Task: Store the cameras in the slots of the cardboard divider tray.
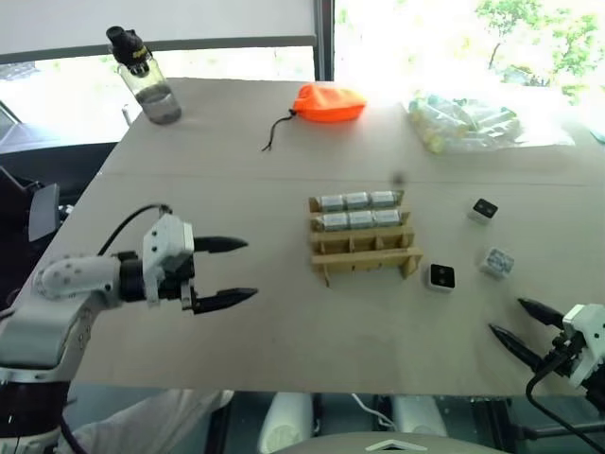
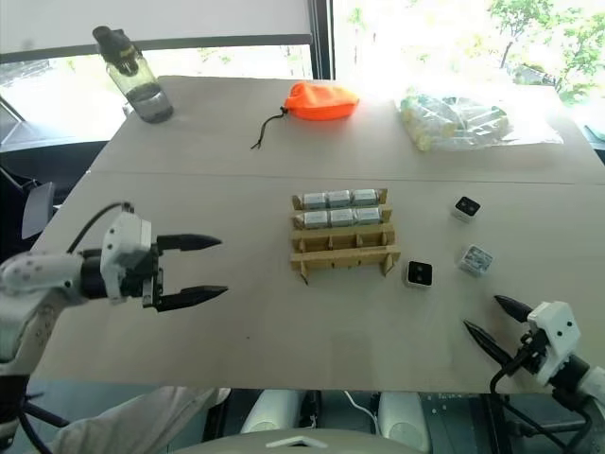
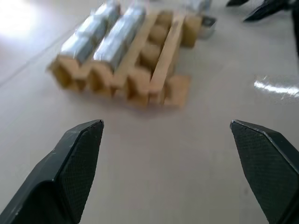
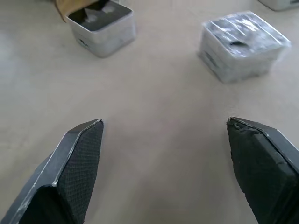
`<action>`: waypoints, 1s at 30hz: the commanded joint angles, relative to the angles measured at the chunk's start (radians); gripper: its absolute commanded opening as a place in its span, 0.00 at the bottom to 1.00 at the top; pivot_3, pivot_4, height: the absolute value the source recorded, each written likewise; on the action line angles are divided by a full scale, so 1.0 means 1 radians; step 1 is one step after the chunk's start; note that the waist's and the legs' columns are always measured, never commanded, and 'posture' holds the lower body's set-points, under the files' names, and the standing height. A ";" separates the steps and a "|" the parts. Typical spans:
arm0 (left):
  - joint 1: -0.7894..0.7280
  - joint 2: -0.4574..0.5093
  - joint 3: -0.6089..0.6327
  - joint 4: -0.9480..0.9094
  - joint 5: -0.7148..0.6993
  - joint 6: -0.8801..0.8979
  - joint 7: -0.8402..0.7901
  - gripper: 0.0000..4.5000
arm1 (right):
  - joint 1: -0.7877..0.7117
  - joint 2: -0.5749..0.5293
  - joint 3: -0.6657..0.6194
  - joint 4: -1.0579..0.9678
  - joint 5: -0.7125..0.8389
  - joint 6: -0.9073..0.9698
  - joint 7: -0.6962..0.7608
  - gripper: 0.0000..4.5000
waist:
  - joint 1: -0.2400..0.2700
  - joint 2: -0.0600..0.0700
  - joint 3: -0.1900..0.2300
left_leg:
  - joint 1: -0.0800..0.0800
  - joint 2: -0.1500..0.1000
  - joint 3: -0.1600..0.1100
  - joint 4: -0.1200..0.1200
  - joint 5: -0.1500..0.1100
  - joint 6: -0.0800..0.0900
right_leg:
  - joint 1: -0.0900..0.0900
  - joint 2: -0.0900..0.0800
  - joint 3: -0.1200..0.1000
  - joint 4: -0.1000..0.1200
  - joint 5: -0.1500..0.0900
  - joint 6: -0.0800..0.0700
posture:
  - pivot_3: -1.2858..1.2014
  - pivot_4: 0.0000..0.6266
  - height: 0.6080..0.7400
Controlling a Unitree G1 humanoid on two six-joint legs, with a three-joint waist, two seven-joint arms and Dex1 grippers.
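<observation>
Fingers spread wide on both sides, nothing held. Left gripper (image 1: 227, 272) hovers off the table (image 1: 284, 322), left of the cardboard divider tray (image 1: 364, 248), pointing toward it. Right gripper (image 1: 518, 323) sits low to the tray's near right, aimed at the loose cameras.

Tray: the two far rows look full, three cameras apiece (image 1: 357, 210). Near row looks empty from what I can see.

Loose cameras, all right of the tray:
- black-faced one (image 1: 441, 277) just beside the tray's near-right corner
- plastic-wrapped one (image 1: 497, 261) further right
- another black-faced one (image 1: 484, 210) further right, level with the far rows

Off-task clutter beyond the tray: orange pouch (image 1: 329, 102), clear bag (image 1: 463, 121) of pale items, water bottle (image 1: 144, 78) at the far left.

My read: right arm takes the next pick, probably the corner camera.

Risks I see:
- that camera is close to the tray's corner, so a finger coming down on the tray side could catch the cardboard and drag the tray, maybe tipping the stored ones
- the wrapped camera's film looks slick, so it could slip in the pinch or twist on the lift
- slots look snug; a camera arriving tilted would jam on a divider rather than drop in
- left gripper faces the tray; if both arms close in, they could crowd each other over it
</observation>
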 commanded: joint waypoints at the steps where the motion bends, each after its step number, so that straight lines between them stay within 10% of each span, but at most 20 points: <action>1: -0.008 0.050 0.019 -0.069 -0.079 0.054 -0.075 1.00 | -0.010 -0.005 0.005 -0.046 0.013 0.009 0.000 0.93 | 0.000 0.001 0.000 | 0.000 0.000 0.000 0.000 0.000 0.000 | 0.000 0.000 0.000 0.000 0.000 0.000 | 0.52 0.24 0.89; 29: 0.162 0.088 0.099 -0.262 -0.107 0.106 -0.037 1.00 | -0.571 -0.210 0.338 0.249 -0.135 0.014 0.329 0.93 | 0.003 -0.002 0.005 | -0.001 0.000 0.001 0.000 0.001 -0.001 | -0.002 0.002 0.000 -0.001 0.000 0.000 | 0.52 0.24 0.89; 30: 0.163 0.088 0.100 -0.263 -0.106 0.106 -0.035 1.00 | -0.580 -0.207 0.343 0.251 -0.135 0.015 0.336 0.81 | 0.003 -0.002 0.005 | -0.001 0.000 0.001 0.000 0.001 -0.001 | -0.002 0.002 0.000 -0.001 0.000 0.000 | 0.52 0.24 0.89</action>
